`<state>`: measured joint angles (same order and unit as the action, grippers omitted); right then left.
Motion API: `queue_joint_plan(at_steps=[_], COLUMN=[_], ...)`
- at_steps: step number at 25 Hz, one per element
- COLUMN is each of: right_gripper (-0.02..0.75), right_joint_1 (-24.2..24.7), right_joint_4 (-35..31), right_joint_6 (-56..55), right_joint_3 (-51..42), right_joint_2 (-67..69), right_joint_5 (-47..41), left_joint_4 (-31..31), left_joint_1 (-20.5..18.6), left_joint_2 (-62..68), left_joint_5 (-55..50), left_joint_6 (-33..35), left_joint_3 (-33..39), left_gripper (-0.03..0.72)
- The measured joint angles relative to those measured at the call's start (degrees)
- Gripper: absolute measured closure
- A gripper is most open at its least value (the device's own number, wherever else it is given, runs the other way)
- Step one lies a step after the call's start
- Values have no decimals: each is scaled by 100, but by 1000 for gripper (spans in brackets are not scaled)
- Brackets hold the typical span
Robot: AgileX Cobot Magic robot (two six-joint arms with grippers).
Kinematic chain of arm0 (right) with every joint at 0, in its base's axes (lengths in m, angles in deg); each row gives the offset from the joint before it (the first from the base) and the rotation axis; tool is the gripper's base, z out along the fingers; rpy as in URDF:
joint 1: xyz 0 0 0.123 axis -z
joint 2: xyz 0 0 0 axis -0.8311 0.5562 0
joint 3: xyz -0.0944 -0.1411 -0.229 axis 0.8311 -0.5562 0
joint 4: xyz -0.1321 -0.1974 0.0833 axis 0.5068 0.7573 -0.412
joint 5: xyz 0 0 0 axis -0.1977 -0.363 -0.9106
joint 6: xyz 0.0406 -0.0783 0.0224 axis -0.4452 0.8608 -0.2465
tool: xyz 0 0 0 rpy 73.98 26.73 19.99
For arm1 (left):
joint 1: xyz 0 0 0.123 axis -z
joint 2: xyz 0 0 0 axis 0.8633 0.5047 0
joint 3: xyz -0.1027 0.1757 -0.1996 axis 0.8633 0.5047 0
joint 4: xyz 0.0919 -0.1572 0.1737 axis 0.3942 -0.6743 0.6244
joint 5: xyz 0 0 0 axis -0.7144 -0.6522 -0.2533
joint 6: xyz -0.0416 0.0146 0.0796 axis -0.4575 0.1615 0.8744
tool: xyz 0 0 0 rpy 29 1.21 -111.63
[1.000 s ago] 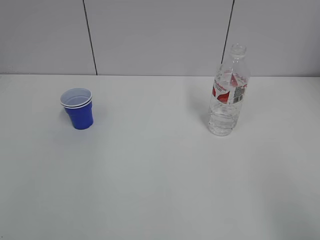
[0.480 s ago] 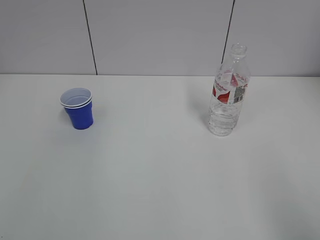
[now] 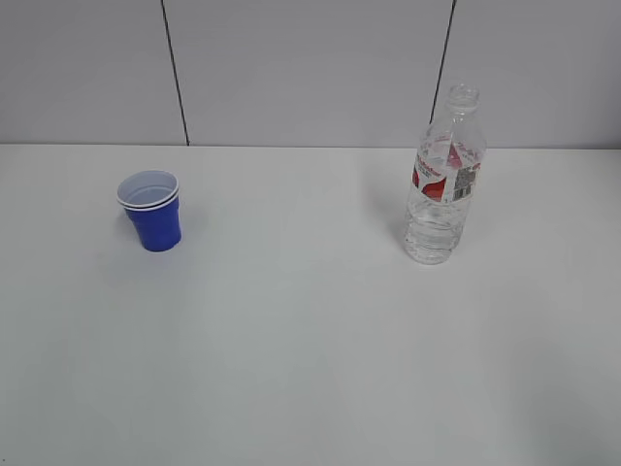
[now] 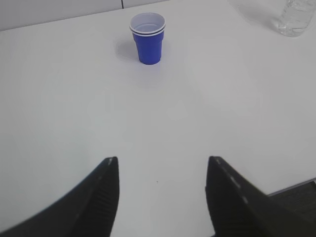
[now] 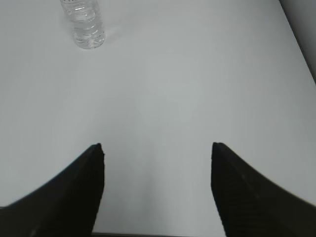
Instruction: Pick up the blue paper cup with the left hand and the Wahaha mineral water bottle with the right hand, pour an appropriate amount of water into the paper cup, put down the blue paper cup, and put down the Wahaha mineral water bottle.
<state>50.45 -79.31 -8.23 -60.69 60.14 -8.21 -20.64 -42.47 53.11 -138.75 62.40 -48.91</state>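
Observation:
The blue paper cup [image 3: 151, 214] stands upright on the left of the white table, white inside, with a doubled white rim. It shows far ahead in the left wrist view [image 4: 148, 39]. The Wahaha mineral water bottle [image 3: 444, 180] stands upright on the right, capless, with a red-and-white label; its base shows in the right wrist view [image 5: 84, 22] and the left wrist view [image 4: 296, 17]. My left gripper [image 4: 163, 160] is open and empty, well short of the cup. My right gripper [image 5: 157, 145] is open and empty, well short of the bottle. Neither arm shows in the exterior view.
The white table [image 3: 310, 340] runs back to a grey panelled wall [image 3: 310, 68]. The table's right edge shows in the right wrist view [image 5: 298, 39]. A dark surface lies past the table's near corner in the left wrist view [image 4: 296, 190].

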Motion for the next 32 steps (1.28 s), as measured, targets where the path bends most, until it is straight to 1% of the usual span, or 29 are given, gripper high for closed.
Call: queue_joint_plan(at_steps=[15, 17, 20, 27, 30, 32], right_gripper=[232, 232, 232, 232, 232, 232], right_joint_1=[0, 0, 0, 15, 183, 383], right_joint_4=[0, 0, 0, 0, 0, 0], right_joint_6=[25, 25, 25, 25, 25, 25], right_joint_3=[0, 0, 0, 0, 0, 0], right_joint_2=[0, 0, 0, 0, 0, 0], right_joint_5=[0, 0, 0, 0, 0, 0], left_joint_4=[0, 0, 0, 0, 0, 0], left_joint_1=[0, -54, -285, -1190, -1560, -1729], left_joint_2=[0, 0, 0, 0, 0, 0], left_joint_5=[0, 0, 0, 0, 0, 0], left_joint_6=[0, 0, 0, 0, 0, 0], left_joint_3=[0, 0, 0, 0, 0, 0], left_gripper=[263, 263, 263, 263, 263, 263])
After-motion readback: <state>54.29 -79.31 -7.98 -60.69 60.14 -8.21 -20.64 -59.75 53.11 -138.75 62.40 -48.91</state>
